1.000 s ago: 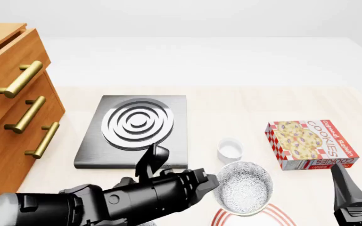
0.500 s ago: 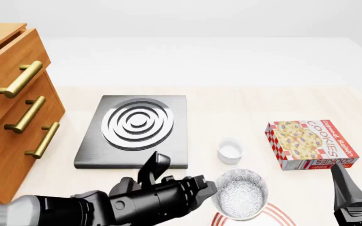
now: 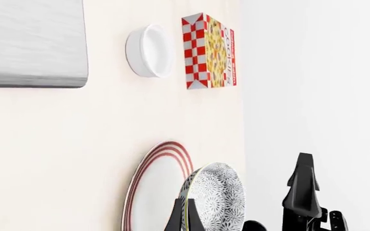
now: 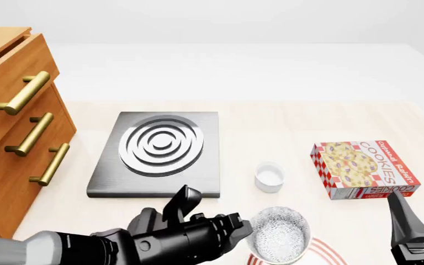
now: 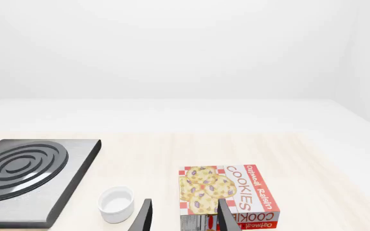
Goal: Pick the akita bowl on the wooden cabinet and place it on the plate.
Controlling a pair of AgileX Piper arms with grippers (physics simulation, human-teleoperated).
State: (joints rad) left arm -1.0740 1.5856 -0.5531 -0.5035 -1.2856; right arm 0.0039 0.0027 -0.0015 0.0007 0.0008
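The akita bowl [image 4: 279,236], grey-white with dark speckles, hangs low at the table's near edge, over the plate [image 4: 317,255], whose red rings show beside it. My left gripper [image 4: 246,233] is shut on the bowl's left rim. In the left wrist view the fingers [image 3: 176,217] pinch the rim of the akita bowl [image 3: 218,196], which sits close over the plate [image 3: 154,192]; whether they touch I cannot tell. The wooden cabinet [image 4: 11,130] stands at the far left. My right gripper [image 5: 185,219] is open and holds nothing; it shows at the front view's lower right [image 4: 420,212].
A grey square slab [image 4: 158,152] with silver rings lies behind the left arm. A small white cup [image 4: 269,176] stands just beyond the bowl. A red cookies box [image 4: 365,168] lies to the right, in front of the right gripper.
The left gripper has brought the bowl down and nearer to the table's front edge, closer over the plate. The right arm has not moved.
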